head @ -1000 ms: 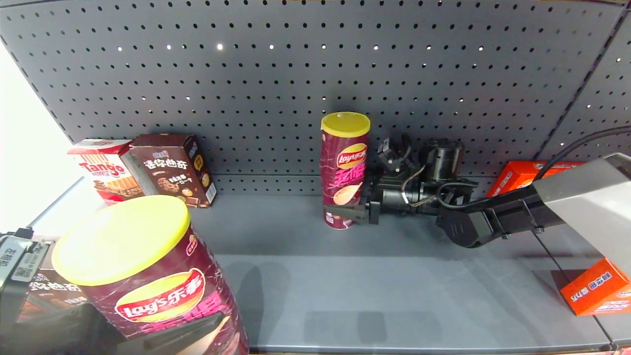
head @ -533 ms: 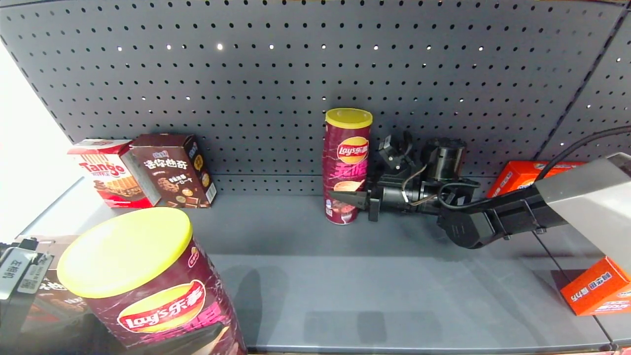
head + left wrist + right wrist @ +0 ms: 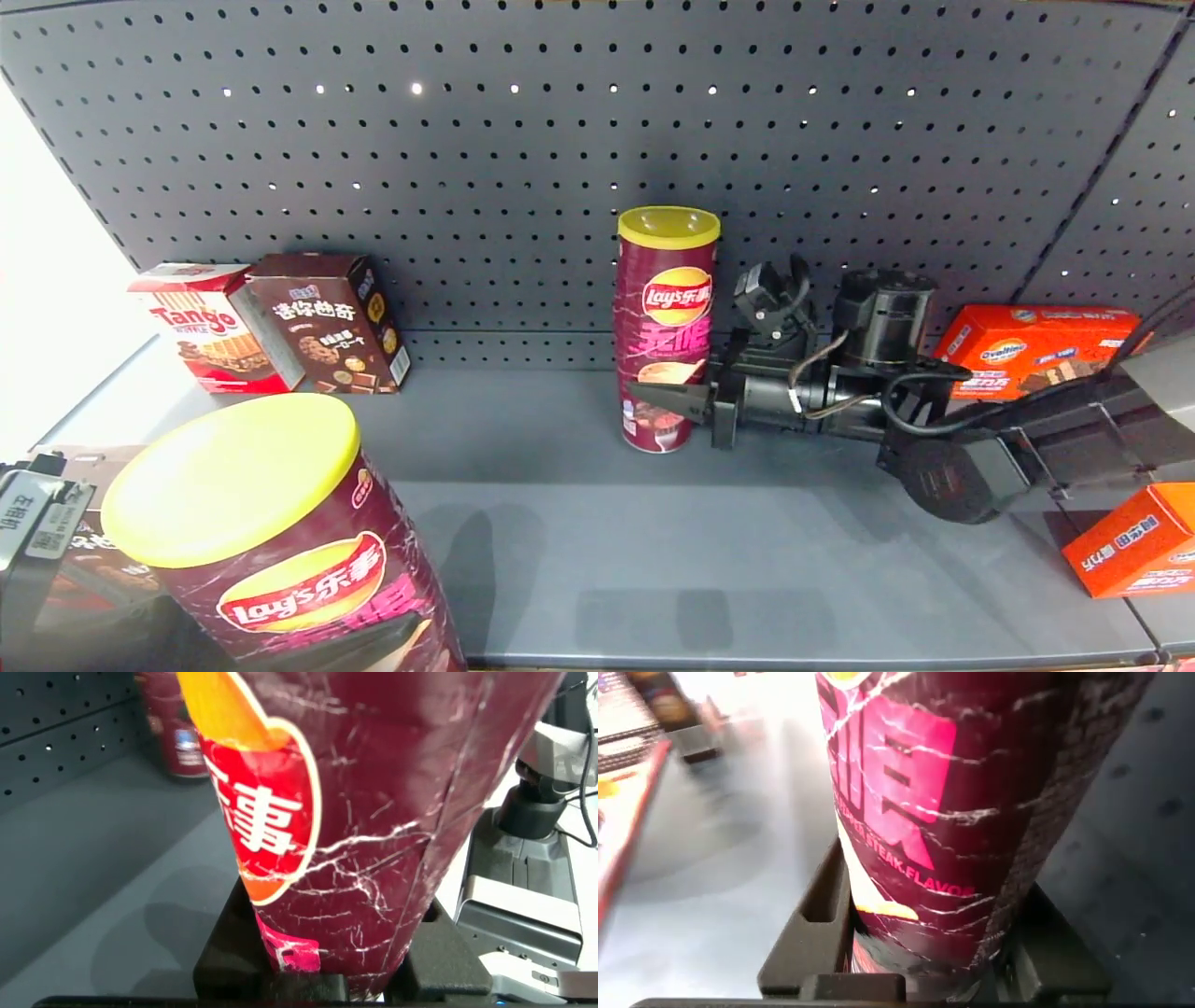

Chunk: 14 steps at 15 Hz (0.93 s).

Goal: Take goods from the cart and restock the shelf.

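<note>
Chips can stands upright, clamped in right hand.

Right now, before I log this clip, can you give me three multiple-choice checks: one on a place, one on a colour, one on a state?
1. Where is the far can?
A. Atop the red box
B. Upright on the shelf, between the brown box and the rear orange box
C. Lying flat at the shelf's front edge
2. What colour is the near can's lid?
A. Yellow
B. White
C. Blue
3. What is the right pincer doing?
A. Open above the shelf
B. Holding an orange box
C. Shut on the far can's lower part
Answers: 1 B, it stands mid-shelf with boxes off to either side; 2 A, the head view shows the yellow top; 3 C, its fingers flank the can in the right wrist view.
</note>
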Motion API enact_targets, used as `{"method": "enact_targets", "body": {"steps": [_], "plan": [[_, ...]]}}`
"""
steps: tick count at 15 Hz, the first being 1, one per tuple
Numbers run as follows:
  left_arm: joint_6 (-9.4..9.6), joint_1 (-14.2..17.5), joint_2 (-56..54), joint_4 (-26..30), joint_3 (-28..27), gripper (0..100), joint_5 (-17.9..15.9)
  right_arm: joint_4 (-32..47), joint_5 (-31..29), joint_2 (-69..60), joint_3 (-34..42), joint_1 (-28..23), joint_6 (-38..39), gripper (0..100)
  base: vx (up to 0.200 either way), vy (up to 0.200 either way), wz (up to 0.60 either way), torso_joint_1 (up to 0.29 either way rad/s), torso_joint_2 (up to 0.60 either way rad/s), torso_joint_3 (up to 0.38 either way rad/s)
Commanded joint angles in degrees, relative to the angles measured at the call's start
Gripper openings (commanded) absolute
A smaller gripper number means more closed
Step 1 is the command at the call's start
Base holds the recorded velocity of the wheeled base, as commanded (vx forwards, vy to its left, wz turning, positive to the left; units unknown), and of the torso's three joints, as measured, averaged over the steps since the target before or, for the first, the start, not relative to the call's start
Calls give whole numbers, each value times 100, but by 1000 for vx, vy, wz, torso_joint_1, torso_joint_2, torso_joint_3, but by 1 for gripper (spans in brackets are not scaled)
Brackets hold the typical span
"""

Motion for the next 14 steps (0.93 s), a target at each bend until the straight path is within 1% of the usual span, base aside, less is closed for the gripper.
{"method": "enact_targets", "body": {"steps": [1,2,3,4,5,6,7,8,9,11,13,14], "plan": [[0,-10,-9,-5,6,0,0,-372,-293,-758,792,266,3,0,0,0,0,0,0,0],[0,-1,-9,-5,6,0,0,-618,-539,-908,1064,415,12,0,0,0,0,0,0,0],[0,-1,-9,-5,6,0,8,-706,-610,-969,1187,459,3,0,0,0,0,0,0,0],[0,-1,-9,-5,6,0,8,-890,-689,-1224,1592,644,20,0,0,0,0,0,0,0],[0,-1,-9,-5,6,0,8,-934,-742,-1347,1785,749,12,0,0,0,0,0,0,0],[0,-1,-9,-5,14,0,8,-961,-970,-1514,2049,916,20,0,0,0,0,0,0,0],[0,-1,-9,-5,14,0,8,-961,-970,-1514,2049,916,20,0,0,0,0,0,0,0],[0,114,-9,-5,49,0,0,-978,-1278,-1708,2470,1162,20,0,0,0,0,0,0,0],[0,140,-18,-5,67,0,0,-1066,-1278,-1716,2655,1180,20,0,0,0,0,0,0,0],[0,149,-80,-5,67,0,0,-1611,-1357,-1532,3077,1162,12,0,0,0,0,0,0,0],[0,157,-97,-5,102,0,0,-2059,-1533,-1198,3253,1171,20,0,0,0,0,0,0,0],[-9,157,-97,-5,120,0,0,-2156,-1533,-1101,3288,1171,20,0,0,0,0,0,0,0]]}}
